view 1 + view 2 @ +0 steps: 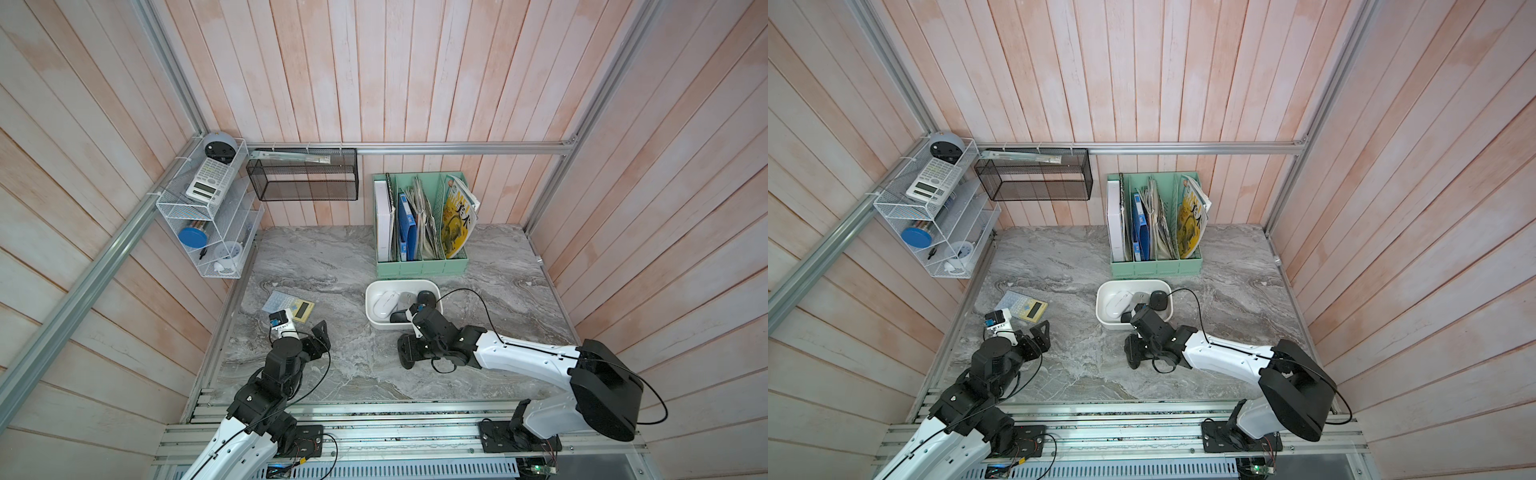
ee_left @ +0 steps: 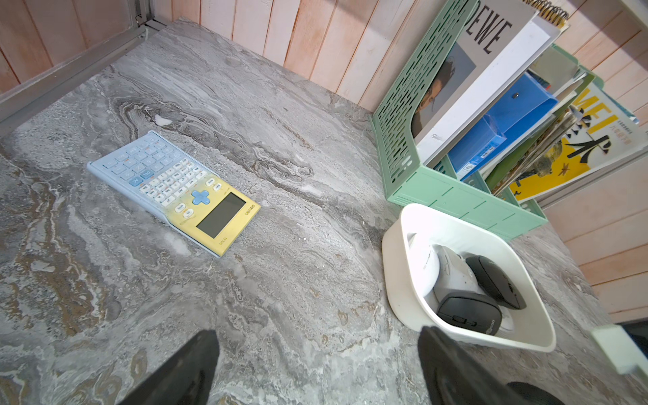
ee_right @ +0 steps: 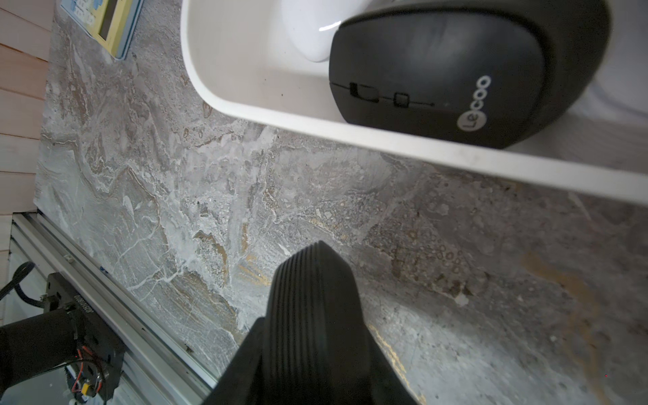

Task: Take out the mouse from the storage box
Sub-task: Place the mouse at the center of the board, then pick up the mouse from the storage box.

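Note:
The storage box is a shallow white tub on the marble table, in front of the file holder. Several mice lie in it: a white mouse, a grey-white one and two black ones. The nearer black mouse rests against the front wall. My right gripper holds a black mouse, low over the table just in front of the box rim. My left gripper is open and empty, left of the box.
A blue-and-yellow calculator lies flat on the table's left part. A mint-green file holder with books stands behind the box. A black mesh basket and a white wire rack hang on the walls.

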